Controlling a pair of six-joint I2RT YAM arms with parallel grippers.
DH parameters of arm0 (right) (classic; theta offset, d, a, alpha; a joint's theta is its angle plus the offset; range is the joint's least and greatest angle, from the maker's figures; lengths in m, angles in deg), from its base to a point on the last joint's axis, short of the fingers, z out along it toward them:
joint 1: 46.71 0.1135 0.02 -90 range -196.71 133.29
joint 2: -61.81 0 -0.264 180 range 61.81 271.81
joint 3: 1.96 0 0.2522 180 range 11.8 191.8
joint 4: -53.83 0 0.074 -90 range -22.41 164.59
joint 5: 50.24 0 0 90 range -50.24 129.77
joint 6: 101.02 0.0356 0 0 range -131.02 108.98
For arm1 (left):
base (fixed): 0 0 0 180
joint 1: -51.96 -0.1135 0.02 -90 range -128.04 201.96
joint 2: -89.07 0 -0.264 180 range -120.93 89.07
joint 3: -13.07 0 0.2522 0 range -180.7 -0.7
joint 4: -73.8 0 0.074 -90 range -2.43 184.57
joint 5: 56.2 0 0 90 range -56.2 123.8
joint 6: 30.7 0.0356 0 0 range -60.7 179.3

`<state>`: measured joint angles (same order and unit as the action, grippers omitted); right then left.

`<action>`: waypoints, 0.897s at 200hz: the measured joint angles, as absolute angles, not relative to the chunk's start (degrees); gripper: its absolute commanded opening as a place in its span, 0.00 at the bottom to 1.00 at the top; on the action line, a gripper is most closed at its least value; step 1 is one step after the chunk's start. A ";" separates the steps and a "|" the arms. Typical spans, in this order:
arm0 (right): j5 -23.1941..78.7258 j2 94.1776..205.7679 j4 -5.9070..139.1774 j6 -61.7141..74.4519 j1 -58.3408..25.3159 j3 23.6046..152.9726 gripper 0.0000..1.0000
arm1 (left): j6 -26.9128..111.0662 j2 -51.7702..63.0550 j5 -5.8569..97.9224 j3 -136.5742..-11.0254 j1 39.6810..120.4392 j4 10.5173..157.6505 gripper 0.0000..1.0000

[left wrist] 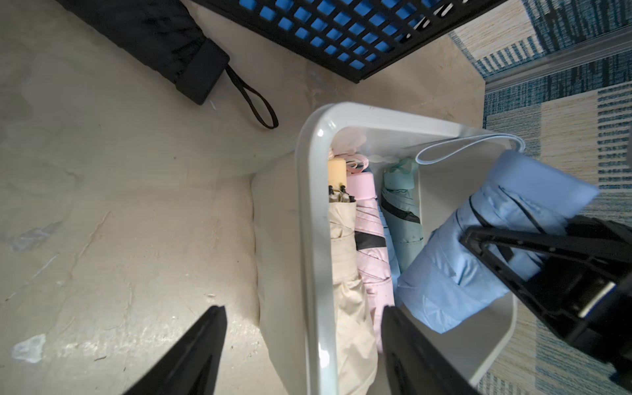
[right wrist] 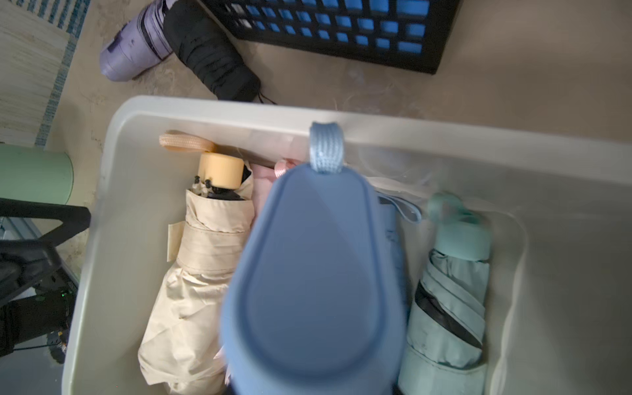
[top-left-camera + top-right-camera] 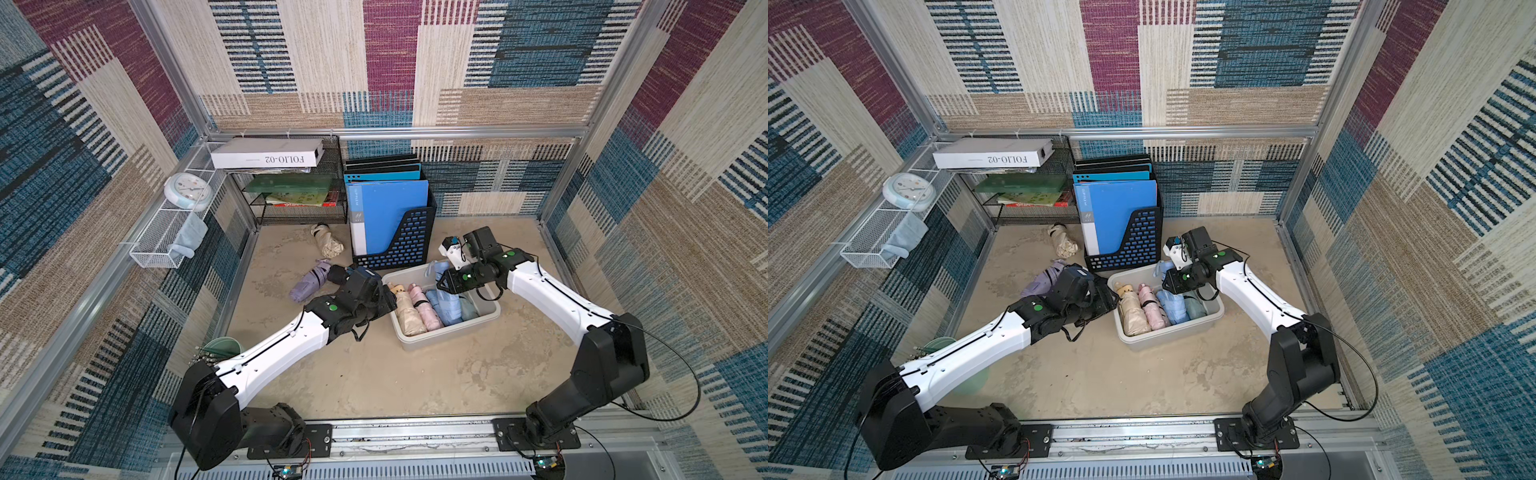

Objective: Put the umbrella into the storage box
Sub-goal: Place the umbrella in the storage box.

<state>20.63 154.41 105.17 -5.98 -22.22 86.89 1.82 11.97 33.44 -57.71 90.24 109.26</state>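
R gripper (image 3: 444,287) is clamped on the blue umbrella (image 2: 314,273), which hangs tilted in the storage box (image 3: 453,330): handle end up at the far rim, other end down btw. the pink umbrella (image 1: 371,239) and the green umbrella (image 1: 402,212). Its long axis is approx. parallel to these, so I judge it needs only lowering. L gripper (image 1: 302,318) is open and empty (a finger each side of the box wall).

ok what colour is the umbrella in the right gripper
Light blue. The umbrella in the right gripper shows best in the left wrist view.
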 measured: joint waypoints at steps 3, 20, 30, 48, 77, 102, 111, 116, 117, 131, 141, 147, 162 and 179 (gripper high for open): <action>20.34 154.80 105.41 -6.17 -22.22 86.91 0.24 | 1.67 11.75 33.79 -57.69 90.20 109.08 0.70; 18.86 156.09 106.50 -7.03 -22.22 86.84 0.25 | 1.34 10.70 35.17 -57.53 89.98 108.54 0.67; 17.83 156.37 106.48 -7.38 -22.22 86.54 0.25 | 1.10 10.27 35.32 -57.32 89.94 108.25 0.65; 16.10 157.79 106.37 -7.86 -22.22 86.17 0.30 | 1.06 9.61 36.77 -57.27 89.81 108.10 0.64; 14.60 160.70 105.74 -8.08 -22.31 85.93 0.48 | 1.08 8.91 37.22 -57.27 89.65 107.51 0.62; 15.36 161.09 105.28 -8.19 -22.27 86.01 0.62 | 1.30 8.85 38.10 -57.27 89.43 107.31 0.62; 16.02 160.90 105.13 -8.16 -22.22 86.21 0.63 | 1.32 8.87 38.10 -57.29 89.37 107.31 0.62; 16.59 160.63 105.02 -8.16 -22.22 86.28 0.63 | 1.37 8.87 38.10 -57.29 89.33 107.31 0.62; 16.78 160.53 104.97 -8.16 -22.22 86.30 0.63 | 1.39 8.89 38.10 -57.29 89.33 107.31 0.62; 18.44 159.10 104.95 -8.01 -22.22 86.34 0.59 | 1.52 9.17 38.10 -57.32 89.22 107.40 0.62; 19.69 157.88 104.93 -7.81 -22.22 86.32 0.55 | 1.63 9.63 38.08 -57.32 89.22 107.44 0.62; 20.37 157.14 104.84 -7.70 -22.22 86.14 0.52 | 1.76 10.03 38.05 -57.32 89.17 107.51 0.62; 21.55 154.80 103.99 -6.94 -22.25 84.35 0.45 | 1.93 11.12 37.71 -57.32 88.93 107.90 0.62; 21.66 152.68 102.94 -5.63 -22.16 80.92 0.37 | 1.96 12.65 36.48 -57.27 88.39 108.38 0.62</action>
<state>21.66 152.68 102.94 -5.63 -22.16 80.92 1.96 12.65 36.48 -57.27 88.39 108.38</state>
